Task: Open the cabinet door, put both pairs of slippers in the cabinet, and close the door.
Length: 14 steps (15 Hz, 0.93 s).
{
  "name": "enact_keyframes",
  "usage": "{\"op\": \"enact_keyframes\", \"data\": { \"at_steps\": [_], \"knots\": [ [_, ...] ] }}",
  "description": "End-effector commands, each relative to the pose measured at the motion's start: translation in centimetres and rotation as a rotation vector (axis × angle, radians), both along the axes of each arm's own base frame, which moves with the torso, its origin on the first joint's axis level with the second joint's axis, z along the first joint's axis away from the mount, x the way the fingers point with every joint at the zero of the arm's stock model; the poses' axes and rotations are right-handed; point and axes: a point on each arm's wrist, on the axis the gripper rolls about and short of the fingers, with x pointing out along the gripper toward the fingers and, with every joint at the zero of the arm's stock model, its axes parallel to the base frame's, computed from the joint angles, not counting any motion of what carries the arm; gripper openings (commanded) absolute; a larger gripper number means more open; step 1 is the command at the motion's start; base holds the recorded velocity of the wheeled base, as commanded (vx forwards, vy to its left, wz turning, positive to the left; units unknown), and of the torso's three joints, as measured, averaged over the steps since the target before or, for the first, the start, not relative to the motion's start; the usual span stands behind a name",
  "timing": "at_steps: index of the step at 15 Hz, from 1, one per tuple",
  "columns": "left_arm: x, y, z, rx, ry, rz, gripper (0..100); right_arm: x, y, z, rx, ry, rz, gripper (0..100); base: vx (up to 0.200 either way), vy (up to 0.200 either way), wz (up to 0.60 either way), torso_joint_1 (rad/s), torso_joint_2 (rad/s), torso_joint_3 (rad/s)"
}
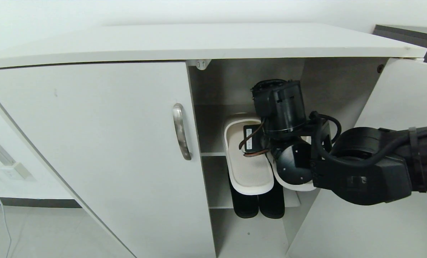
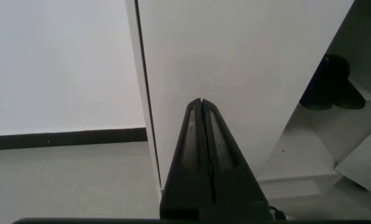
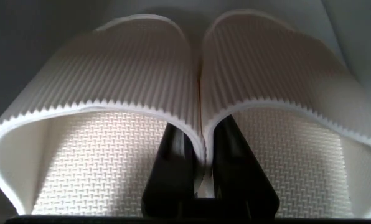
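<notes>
1. The cabinet (image 1: 199, 43) is standing with its left door (image 1: 91, 143) shut and its right door (image 1: 396, 107) swung open.
2. The white slippers (image 1: 247, 172) are held side by side at the upper shelf (image 1: 213, 154), heels projecting past its front edge.
3. The right claw (image 3: 201, 124) is pinching the two touching strap edges of the white slippers (image 3: 129, 74) between its nearly closed fingers.
4. The black slippers (image 1: 258, 206) are sitting on the lower shelf (image 1: 219, 207), directly beneath the white pair.
5. The left claw (image 2: 201, 102) is hanging fully closed and empty in front of the shut left door (image 2: 235, 56).
</notes>
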Motion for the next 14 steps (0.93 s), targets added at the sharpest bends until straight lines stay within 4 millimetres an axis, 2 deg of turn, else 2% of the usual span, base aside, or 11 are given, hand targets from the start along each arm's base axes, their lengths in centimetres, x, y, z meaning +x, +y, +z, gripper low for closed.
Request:
{"op": "enact_keyframes", "data": {
  "at_steps": [1,7,14],
  "knots": [
    [0.0,0.0,0.0,0.0,0.001,0.0,0,1.1,0.3,-0.3,0.0,0.001,-0.016,0,0.0,0.0,0.0,0.0,0.0,0.0],
    [0.0,0.0,0.0,-0.002,0.001,0.0,0,4.7,0.7,-0.1,0.014,-0.021,-0.045,0,0.0,0.0,0.0,0.0,0.0,0.0],
    [0.0,0.0,0.0,-0.003,0.001,0.0,0,5.1,0.6,0.3,0.019,-0.022,-0.045,0,0.0,0.0,0.0,0.0,0.0,0.0]
  ]
}}
